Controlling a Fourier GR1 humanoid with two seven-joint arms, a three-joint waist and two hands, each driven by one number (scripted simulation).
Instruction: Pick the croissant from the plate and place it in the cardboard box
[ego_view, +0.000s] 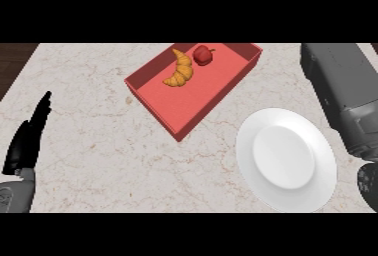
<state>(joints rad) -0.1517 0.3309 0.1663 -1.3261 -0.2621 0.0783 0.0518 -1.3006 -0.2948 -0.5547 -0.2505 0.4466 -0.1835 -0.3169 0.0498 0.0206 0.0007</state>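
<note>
The golden-brown, curved croissant (179, 69) is seen lying inside the shallow red rectangular box (221, 95), toward its far end, on the box floor. Just beside it, toward the far right, a small red bell pepper (203, 54) is noted; whether the two touch cannot be told. The box is set at an angle on the pale marbled stone counter (111, 145), one corner pointing toward the near edge.

The round white ceramic plate (286, 160) is found to the near right of the box, apart from it, with nothing on it.

The left hand (28, 135), black, is observed at the left edge of the view, well apart from the box and the croissant. Its fingers are held straight, pointing toward the far side, and nothing is held in them. It appears edge-on, so the fingers are not told apart. The grey left forearm (15, 196) is cut off at the lower left.

The right forearm (343, 95), grey, is seen along the right edge, reaching past the plate's far right side. A dark rounded part (368, 184) is recorded at the lower right edge, largely cut off by the frame; whether it belongs to the right hand cannot be told, and the state of that hand cannot be made out. The croissant lies well to the left of this arm, with the box wall between them.
</note>
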